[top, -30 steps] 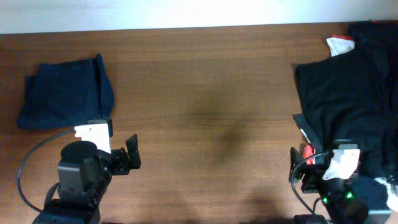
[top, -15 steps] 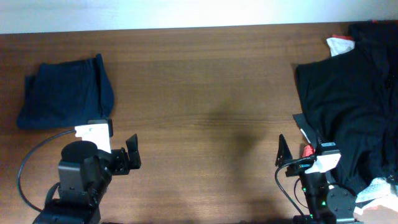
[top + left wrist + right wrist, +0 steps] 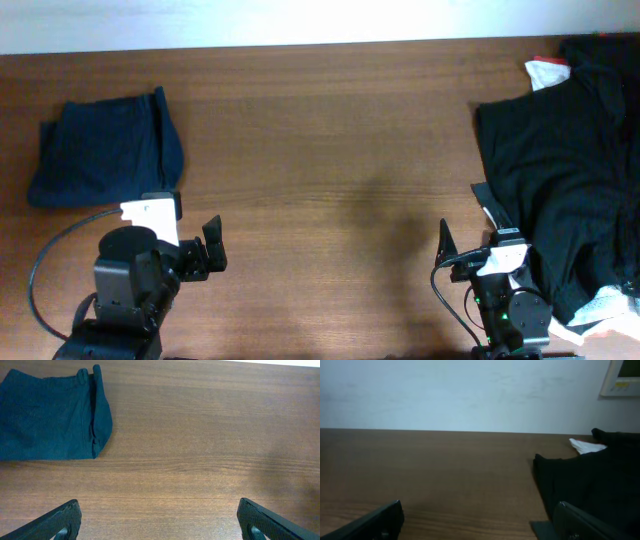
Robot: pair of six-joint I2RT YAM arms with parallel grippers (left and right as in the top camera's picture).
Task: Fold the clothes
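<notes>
Right arm: the black robot arm with the white wrist block (image 3: 508, 300) has slid left along the lower edge of the frame, partly off the heap of black garments (image 3: 560, 170).
Right fingers: the right fingers (image 3: 443, 238), spread wide, now straddle the heap's left edge, one over bare brown wooden worktop (image 3: 330, 150), one over cloth; a second ago they were over the cloth.
White cloth: more of the crumpled white cloth piece (image 3: 598, 306) at lower right is uncovered.
</notes>
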